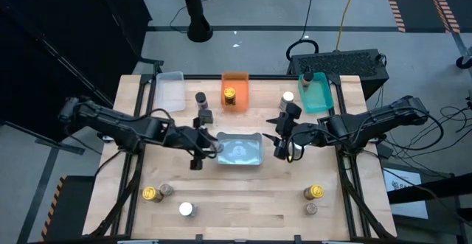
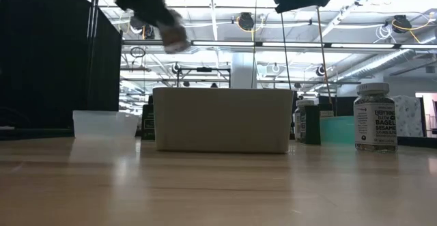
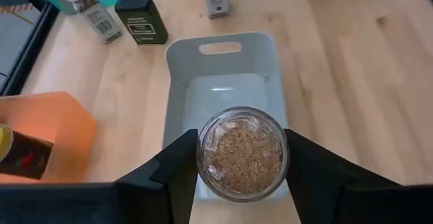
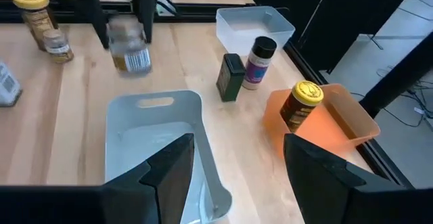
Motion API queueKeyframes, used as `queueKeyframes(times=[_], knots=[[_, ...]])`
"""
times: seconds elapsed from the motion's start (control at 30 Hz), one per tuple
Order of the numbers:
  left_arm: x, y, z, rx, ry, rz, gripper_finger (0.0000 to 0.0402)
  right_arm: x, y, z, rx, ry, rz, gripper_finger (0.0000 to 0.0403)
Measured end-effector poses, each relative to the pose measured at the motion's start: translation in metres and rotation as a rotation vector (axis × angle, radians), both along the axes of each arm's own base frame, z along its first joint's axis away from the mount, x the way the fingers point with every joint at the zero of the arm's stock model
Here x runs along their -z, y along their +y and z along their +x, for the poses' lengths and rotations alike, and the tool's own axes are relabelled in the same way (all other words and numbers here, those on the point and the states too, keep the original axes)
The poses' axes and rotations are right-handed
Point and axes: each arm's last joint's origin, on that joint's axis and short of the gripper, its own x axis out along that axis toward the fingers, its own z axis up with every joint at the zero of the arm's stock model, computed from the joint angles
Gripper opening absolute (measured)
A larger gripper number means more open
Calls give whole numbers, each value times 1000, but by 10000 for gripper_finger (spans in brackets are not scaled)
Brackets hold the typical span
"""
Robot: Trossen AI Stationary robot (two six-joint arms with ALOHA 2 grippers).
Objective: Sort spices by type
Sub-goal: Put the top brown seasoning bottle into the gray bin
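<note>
Wooden table (image 1: 243,200); grey bin (image 1: 241,150) centre; bright ceiling lights beyond.

Two dark, near-black jointed arms, one at each side of the grey bin (image 1: 240,150), built of rounded segments with bulkier housings at the joints. Left gripper (image 3: 240,176) and right gripper (image 4: 237,166) each ending in two matte black, flat, angular fingers. Thin dark cabling along the links.
</note>
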Motion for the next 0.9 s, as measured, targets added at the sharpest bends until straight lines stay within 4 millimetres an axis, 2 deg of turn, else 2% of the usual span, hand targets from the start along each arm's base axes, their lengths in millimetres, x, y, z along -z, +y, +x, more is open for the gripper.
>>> queueKeyframes(times=[0.23, 0.4, 0.6, 0.7, 0.9], knots=[[31, 17, 29, -54, 60, 11, 187, 8, -2, -13, 49, 4, -28, 210], [37, 27, 38, -94, 43, -1, 187, 6, -6, -30, 52, -82, -6, 210], [44, 29, 50, -101, 4, -78, 187, 9, -11, -47, 52, -137, 7, 210], [57, 29, 56, -124, 59, -85, 187, 10, -13, -51, 54, -150, 10, 210], [67, 28, 73, -135, 187, -66, 187, 10, -12, -50, 54, -158, 13, 210]])
